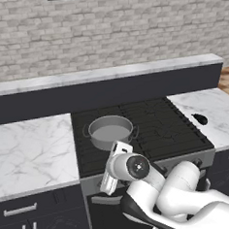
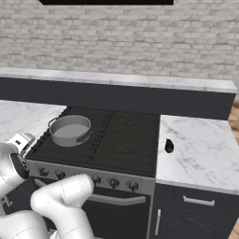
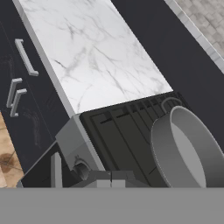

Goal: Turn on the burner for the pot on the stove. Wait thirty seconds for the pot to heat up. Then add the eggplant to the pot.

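Note:
The grey pot [image 1: 110, 131] [image 2: 70, 130] [image 3: 188, 151] stands lidless on the left side of the black stove [image 1: 156, 125] [image 2: 116, 140]. Its burner [image 1: 95, 148] is mostly hidden beneath it, and I see no flame. The eggplant [image 1: 200, 119] [image 2: 169, 146], small and nearly black, lies on the right counter close to the stove's edge. My gripper [image 1: 107, 185] [image 3: 110, 178] is shut and empty, low at the left end of the stove's grey front strip. A round knob [image 3: 81, 169] sits just beside the fingertips; contact cannot be told.
Marble counters flank the stove on the left [image 1: 32, 152] and right [image 2: 200, 154]. A row of other knobs [image 2: 114, 183] runs along the front above the oven handle [image 2: 116, 200]. A dark raised ledge [image 1: 109, 90] and a brick wall stand behind. Drawer handles [image 3: 25, 57] are below the left counter.

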